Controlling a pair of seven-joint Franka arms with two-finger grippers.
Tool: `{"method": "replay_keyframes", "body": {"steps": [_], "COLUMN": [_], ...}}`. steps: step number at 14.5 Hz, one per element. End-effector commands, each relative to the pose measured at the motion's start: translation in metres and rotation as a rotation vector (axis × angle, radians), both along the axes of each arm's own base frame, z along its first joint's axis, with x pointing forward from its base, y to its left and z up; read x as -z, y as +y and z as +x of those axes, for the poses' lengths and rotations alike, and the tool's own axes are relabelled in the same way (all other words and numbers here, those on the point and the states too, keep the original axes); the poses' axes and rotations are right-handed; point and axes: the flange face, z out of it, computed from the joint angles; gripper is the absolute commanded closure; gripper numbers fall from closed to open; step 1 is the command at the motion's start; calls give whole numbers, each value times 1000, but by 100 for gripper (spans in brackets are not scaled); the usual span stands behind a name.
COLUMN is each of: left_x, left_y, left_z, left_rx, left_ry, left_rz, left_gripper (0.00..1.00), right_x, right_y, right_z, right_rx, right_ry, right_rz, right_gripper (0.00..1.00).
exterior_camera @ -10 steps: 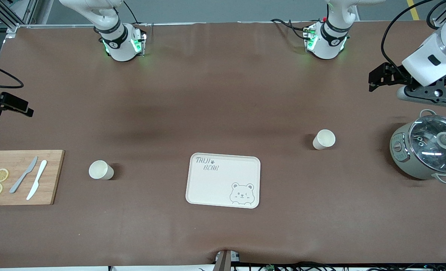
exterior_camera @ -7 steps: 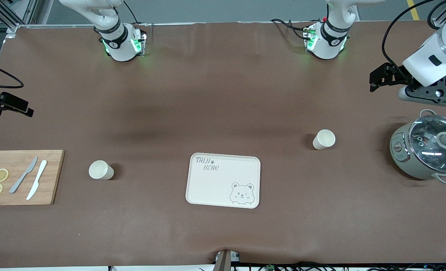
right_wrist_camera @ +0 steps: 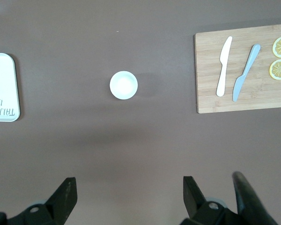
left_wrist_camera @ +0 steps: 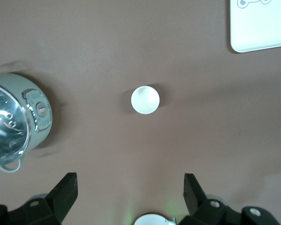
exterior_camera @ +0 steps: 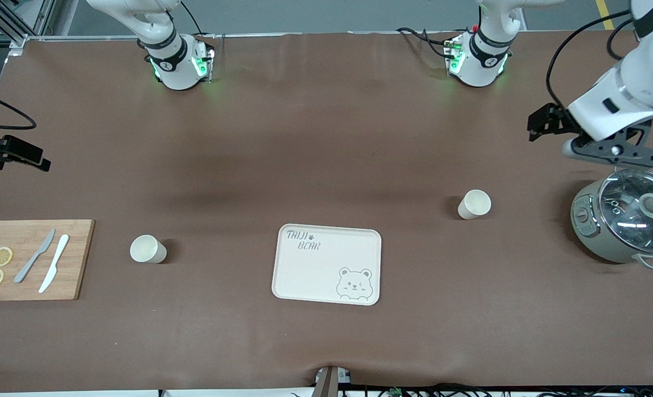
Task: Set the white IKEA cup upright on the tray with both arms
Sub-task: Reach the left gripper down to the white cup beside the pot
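Two white cups stand upright on the brown table. One cup point(exterior_camera: 474, 204) is toward the left arm's end and shows in the left wrist view point(left_wrist_camera: 145, 100). The other cup point(exterior_camera: 148, 249) is toward the right arm's end and shows in the right wrist view point(right_wrist_camera: 123, 85). The cream bear tray point(exterior_camera: 326, 259) lies empty between them; its corner shows in the left wrist view point(left_wrist_camera: 260, 28) and its edge in the right wrist view point(right_wrist_camera: 2, 86). My left gripper point(exterior_camera: 537, 124) hangs open and empty over bare table beside the pot point(left_wrist_camera: 129, 192). My right gripper point(exterior_camera: 38, 160) hangs open and empty over bare table beside the board point(right_wrist_camera: 129, 192).
A grey-green electric pot with a glass lid point(exterior_camera: 624, 220) stands at the left arm's end. A wooden cutting board point(exterior_camera: 28, 286) with two knives and two lemon slices lies at the right arm's end. The two arm bases point(exterior_camera: 177, 60) point(exterior_camera: 478, 58) stand along the back edge.
My left arm has swung a little toward the middle of the table, away from the table's end. The right gripper, the cups and the tray have not moved.
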Motion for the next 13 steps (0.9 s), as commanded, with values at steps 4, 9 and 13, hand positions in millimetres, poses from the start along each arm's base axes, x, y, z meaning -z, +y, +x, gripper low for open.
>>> {"method": "replay_keyframes", "body": {"steps": [4,9,13], "left_x": [101,181,232], "left_y": [5,40,60], "left_z": [-34,-49,-54], "left_rx": [20,52,58], "left_ry": [-97,-136,-147], "left_rz": [22,6,-16], "left_gripper": [0,0,0], "right_x": [0,3,6], "right_y": [1,-1,-5], "right_z": [-1,0,0], "right_rx": [0,3,9], "right_ry": [4,10,19], "right_rz": [10,11,11], "right_gripper": [0,0,0]}}
